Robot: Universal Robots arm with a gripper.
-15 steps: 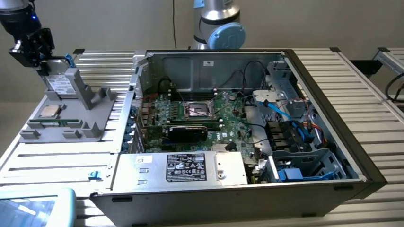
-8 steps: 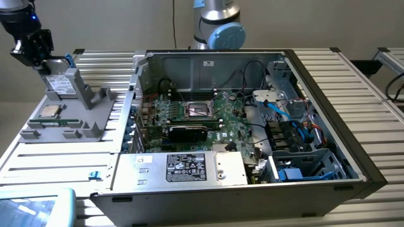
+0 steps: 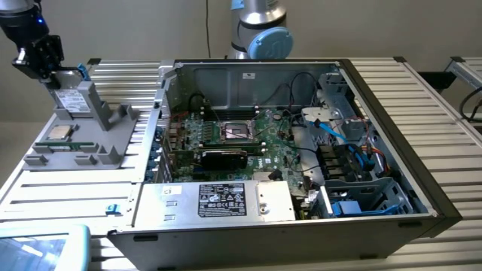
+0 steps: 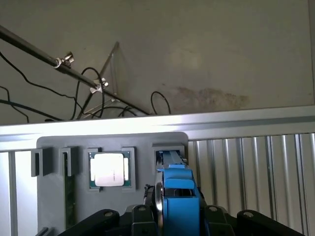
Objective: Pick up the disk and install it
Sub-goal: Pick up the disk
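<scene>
Nearest us, along the tabletop's [image 3: 68, 186] near edge, stood the open computer case [image 3: 249, 245]. A silver box with a black label [image 3: 218, 200] sat against its near wall, and a drive cage [image 3: 369, 195] filled its near corner on the exterior view's right, with loose cables [image 3: 342, 132] draped just behind. Further back, toward the tabletop's far corner on the exterior view's left, lay the grey fixture [image 3: 101, 121]. It carried a processor chip [image 3: 58, 133] in one pocket and, beyond that, the disk [image 3: 71, 100] standing on edge in its slot. The gripper [image 3: 56, 79] hung directly over the disk's upper edge. In the wrist view the blue carrier [image 4: 179, 206] ran up through the middle of the gripper's black body. The gripper had clamped on the disk. We judged the risks to be these:

- A hold taken off-centre, or on the plastic carrier alone, might tilt the disk so that it bound in the slot or dragged the fixture.
- A weak hold might let the disk slip.
- The cables near the cage might snag it.

The disk's lower part sat inside the slot. A thin green strip [image 3: 64, 148] in the fixture was too small for us to name. Farthest off, behind the case, a blue-capped joint of the arm [image 3: 260, 34] was cut off at the frame's edge.
</scene>
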